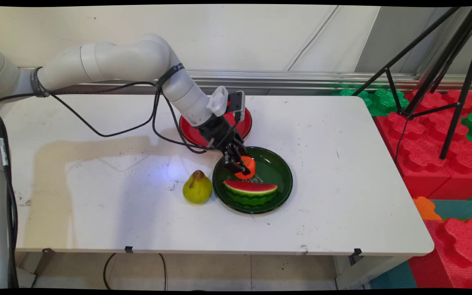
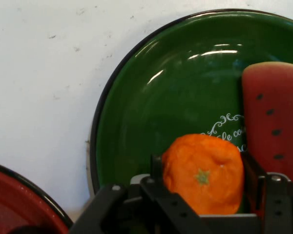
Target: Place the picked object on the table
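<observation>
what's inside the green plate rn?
In the green plate: a watermelon slice and an orange with the gripper shut on it. White lettering on the plate floor is partly covered by the orange.

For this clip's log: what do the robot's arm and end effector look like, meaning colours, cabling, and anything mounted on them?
The white, rounded-link robot arm has black cables looping from it, bound on by black straps near two joints. At the wrist sits a white bracket with a small dark camera module. The black two-finger end effector has an angular, bolted linkage with silver fasteners.
</observation>
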